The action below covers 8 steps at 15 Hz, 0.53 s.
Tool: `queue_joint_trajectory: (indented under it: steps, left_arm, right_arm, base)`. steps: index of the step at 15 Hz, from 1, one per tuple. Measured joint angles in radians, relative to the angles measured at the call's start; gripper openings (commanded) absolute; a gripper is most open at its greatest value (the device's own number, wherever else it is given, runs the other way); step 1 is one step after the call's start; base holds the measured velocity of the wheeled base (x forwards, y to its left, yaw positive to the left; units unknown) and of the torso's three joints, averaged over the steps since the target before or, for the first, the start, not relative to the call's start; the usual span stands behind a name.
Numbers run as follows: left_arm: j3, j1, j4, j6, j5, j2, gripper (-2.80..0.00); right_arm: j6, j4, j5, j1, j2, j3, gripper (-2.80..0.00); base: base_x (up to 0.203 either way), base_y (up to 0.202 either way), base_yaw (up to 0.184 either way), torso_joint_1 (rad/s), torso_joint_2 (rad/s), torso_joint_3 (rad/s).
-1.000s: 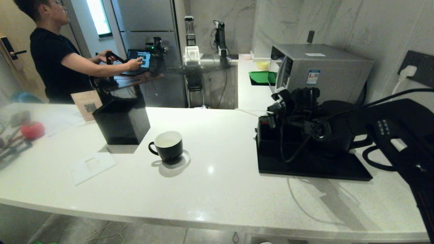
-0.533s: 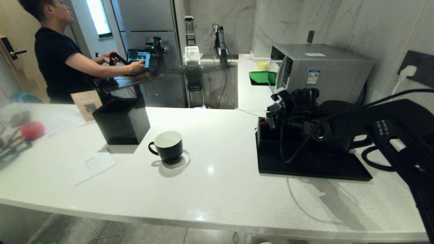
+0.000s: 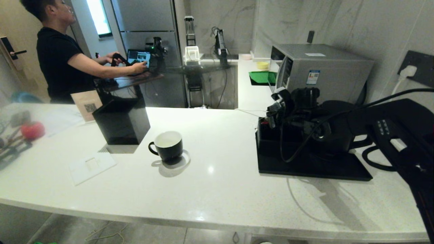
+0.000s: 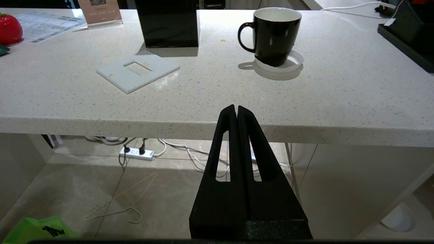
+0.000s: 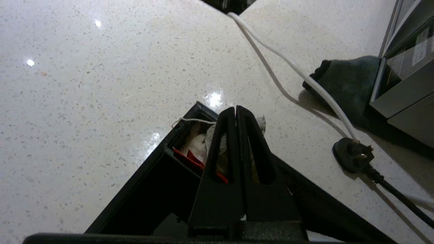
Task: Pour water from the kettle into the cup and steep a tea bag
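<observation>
The cup (image 3: 166, 145) is a black mug with a white inside, standing on a clear coaster at mid-counter; it also shows in the left wrist view (image 4: 276, 34). The black kettle (image 3: 339, 115) stands on the black tray (image 3: 305, 171), mostly hidden behind my right arm. My right gripper (image 3: 270, 121) points down into the tray's corner compartment (image 5: 183, 135). It is shut on the tea bag (image 5: 261, 122), whose pale mesh and white string (image 5: 193, 119) show on both sides of the fingers (image 5: 222, 135). My left gripper (image 4: 236, 107) is parked, shut and empty, below the counter's front edge.
A black square box (image 3: 122, 122) and a white ribbed plate (image 3: 91, 166) lie left of the cup. A microwave (image 3: 322, 71) stands behind the tray. A white cable (image 5: 288, 64) and a black plug (image 5: 352, 156) lie beside the tray. A person (image 3: 57, 57) works at the back left.
My right gripper's fingers have come together in the tray's corner compartment while the arm kept its place. The person at the back has shifted slightly.
</observation>
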Motion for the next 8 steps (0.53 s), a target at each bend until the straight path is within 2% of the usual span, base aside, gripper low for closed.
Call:
queue_joint_trajectory:
  steps: [8]
  left_arm:
    - [0.0, 0.0, 0.0, 0.0, 0.0, 0.0, -2.8]
  right_arm:
    - [0.0, -0.025, 0.0, 0.0, -0.036, 0.004, -2.8]
  base:
    - [0.0, 0.0, 0.0, 0.0, 0.0, 0.0]
